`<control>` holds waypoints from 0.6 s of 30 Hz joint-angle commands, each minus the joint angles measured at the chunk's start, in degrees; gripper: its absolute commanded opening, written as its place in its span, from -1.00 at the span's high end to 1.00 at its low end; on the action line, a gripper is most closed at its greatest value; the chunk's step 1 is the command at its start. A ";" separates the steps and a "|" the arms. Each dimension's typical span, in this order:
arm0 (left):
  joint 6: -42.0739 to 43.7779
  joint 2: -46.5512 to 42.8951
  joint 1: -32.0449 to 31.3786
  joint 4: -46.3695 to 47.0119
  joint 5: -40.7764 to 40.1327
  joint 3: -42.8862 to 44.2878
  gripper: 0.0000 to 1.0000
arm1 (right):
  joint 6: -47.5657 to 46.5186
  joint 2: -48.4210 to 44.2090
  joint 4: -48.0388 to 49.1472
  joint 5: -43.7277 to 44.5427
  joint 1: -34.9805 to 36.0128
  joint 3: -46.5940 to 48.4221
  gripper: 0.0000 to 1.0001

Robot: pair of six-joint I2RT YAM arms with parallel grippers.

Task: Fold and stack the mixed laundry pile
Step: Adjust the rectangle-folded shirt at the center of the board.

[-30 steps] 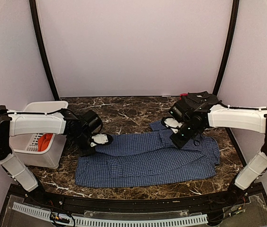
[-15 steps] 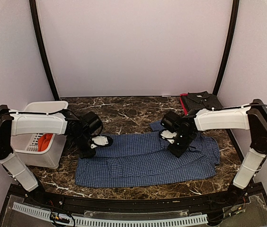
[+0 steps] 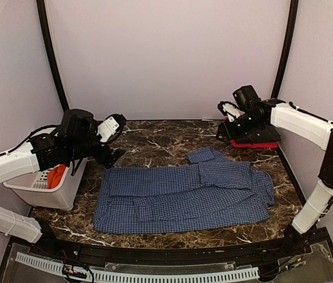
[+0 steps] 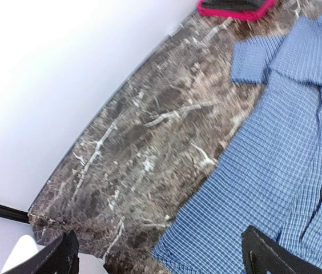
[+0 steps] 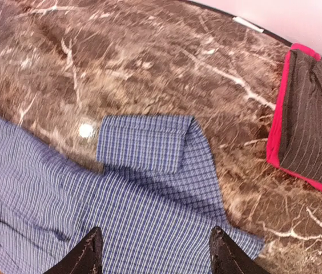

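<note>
1. No words, labels, brand marks or numbers can be read in any of the three views.
2. The checked shirt (image 3: 178,200) shows only its woven pattern.
3. The white basket (image 3: 39,197) has plain, unmarked walls.

Cloth shirt (image 3: 184,200) (glossy marble table (image 3: 154,138))

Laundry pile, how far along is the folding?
Done: a dark striped top lies folded on a pink one, far right. In hand: nothing; left gripper and right gripper hover open. Left: the checked shirt lies spread, partly folded, and an orange garment is in the basket.
</note>
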 commanded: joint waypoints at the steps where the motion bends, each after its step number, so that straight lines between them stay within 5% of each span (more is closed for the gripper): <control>1: -4.44 -3.57 0.15 15.73 -4.59 -2.21 -0.98 | -1.40 11.11 3.38 -6.42 -4.45 9.04 -0.18; 9: -8.43 0.63 0.89 12.19 -4.06 1.59 -0.98 | -2.98 27.36 1.19 -9.63 -7.37 22.97 -0.15; 18: -7.87 1.26 1.14 14.48 -2.38 0.62 -0.98 | -2.42 33.75 1.86 -15.72 -7.36 22.38 -0.06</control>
